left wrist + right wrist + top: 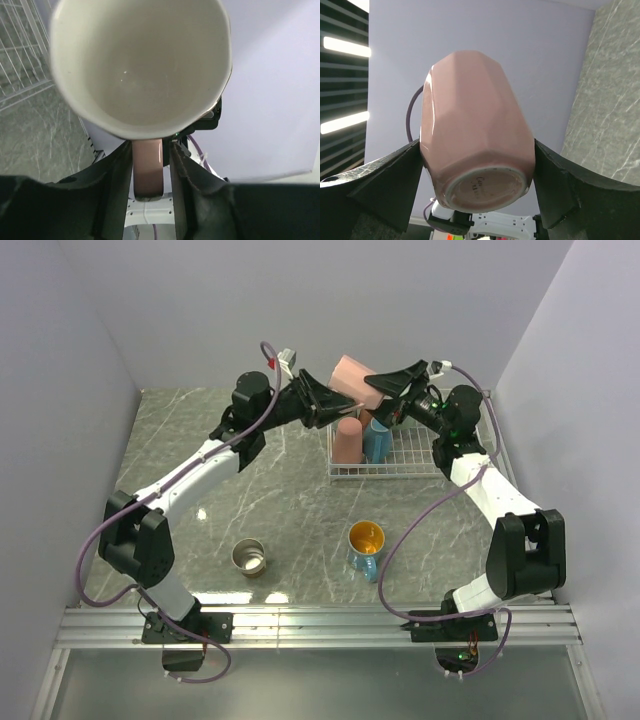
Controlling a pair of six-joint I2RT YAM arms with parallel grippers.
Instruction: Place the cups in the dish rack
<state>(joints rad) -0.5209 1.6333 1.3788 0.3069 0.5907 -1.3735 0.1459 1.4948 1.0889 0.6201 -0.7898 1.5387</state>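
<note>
A pale pink mug (350, 373) hangs in the air over the back left of the white wire dish rack (415, 455), held by my right gripper. My left gripper (333, 405) is opening around its handle (147, 170); the mug's white inside (140, 65) faces that camera. My right gripper (380, 385) is shut on the mug's body (475, 130), its base toward that camera. A salmon pink cup (348, 440) and a blue cup (377, 440) stand in the rack's left end. A steel cup (248, 557) and a blue mug with a gold inside (365, 540) stand on the table in front.
The rack's right part shows bare wire. Part of the rack (20, 50) shows at the left of the left wrist view. Grey walls close the table at the back and both sides. A metal rail runs along the near edge.
</note>
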